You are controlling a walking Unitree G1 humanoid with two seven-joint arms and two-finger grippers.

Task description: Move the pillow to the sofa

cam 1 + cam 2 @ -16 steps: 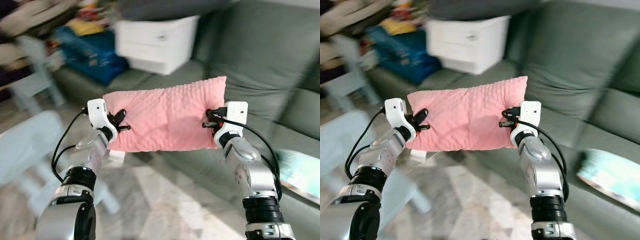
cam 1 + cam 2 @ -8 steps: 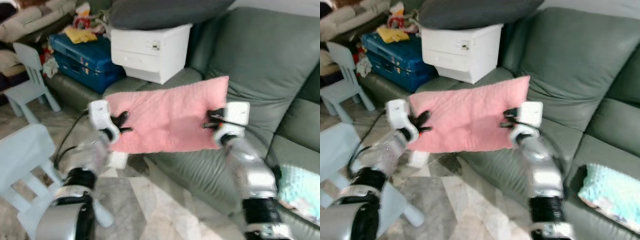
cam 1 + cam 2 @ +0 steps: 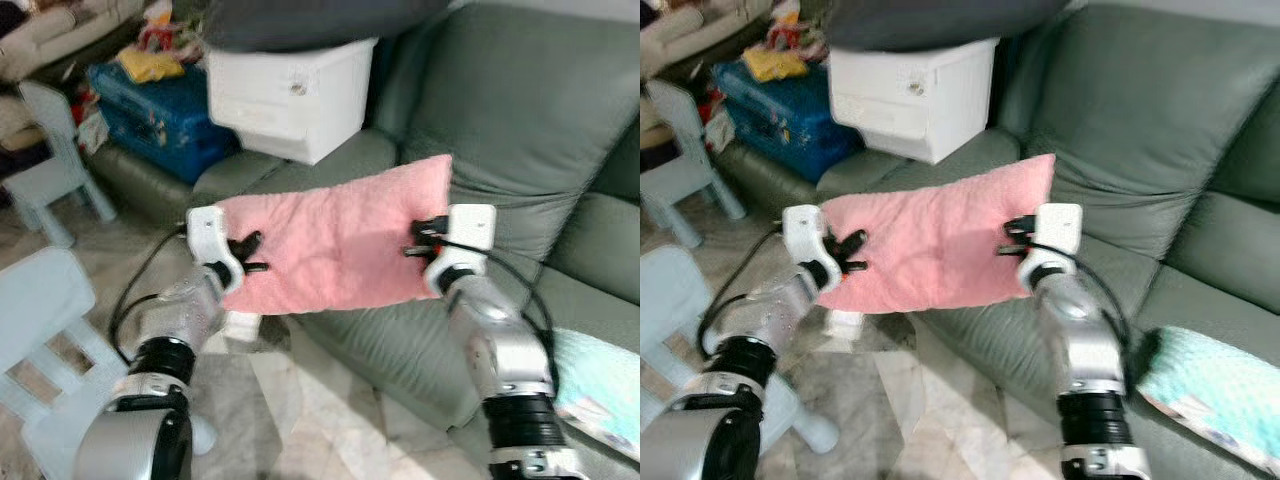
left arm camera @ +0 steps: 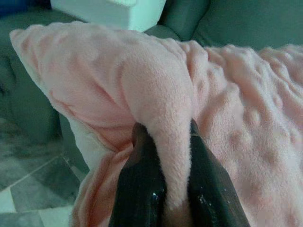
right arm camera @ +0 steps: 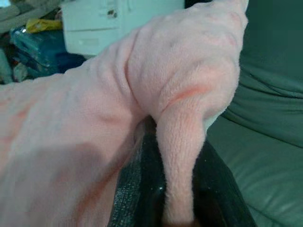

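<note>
Head camera, left eye. A pink, nubby fleece pillow (image 3: pixel 335 245) is held up in the middle of the frame, stretched flat between both arms. The left gripper (image 3: pixel 246 253) pinches its left edge; the right gripper (image 3: pixel 418 243) pinches its right edge. Pillow hangs in the air over the front edge of the grey-green leather sofa (image 3: pixel 520 120), which runs across the upper right and centre of the frame. It is not yet resting on the seat. Upper centre: a white plastic drawer box (image 3: pixel 285 90) sits on the sofa with a dark grey cushion (image 3: pixel 310 20) on top. Upper left: a blue suitcase (image 3: pixel 160 110). Left edge: a pale blue child's chair (image 3: pixel 55 165). Lower right corner: a light turquoise pillow on the seat.

Right eye. Same scene, nothing added; open seat cushion lies behind and to the right of the pillow.

Left wrist. The two black fingers (image 4: pixel 139 189) are closed narrow on a fold of pink fleece that bulges up between them. Firm bite, by the look of it.

Right wrist. Same story: black fingers (image 5: pixel 132 189) squeezed tight on a ridge of the fleece, sofa leather beyond.

Judgement: carrying step nearly done, placing step next. Next move calls for reaching forward and lowering the pillow onto the free seat area, clear of the box, then opening both grips together so it drops flat and doesn't slide off the front.
</note>
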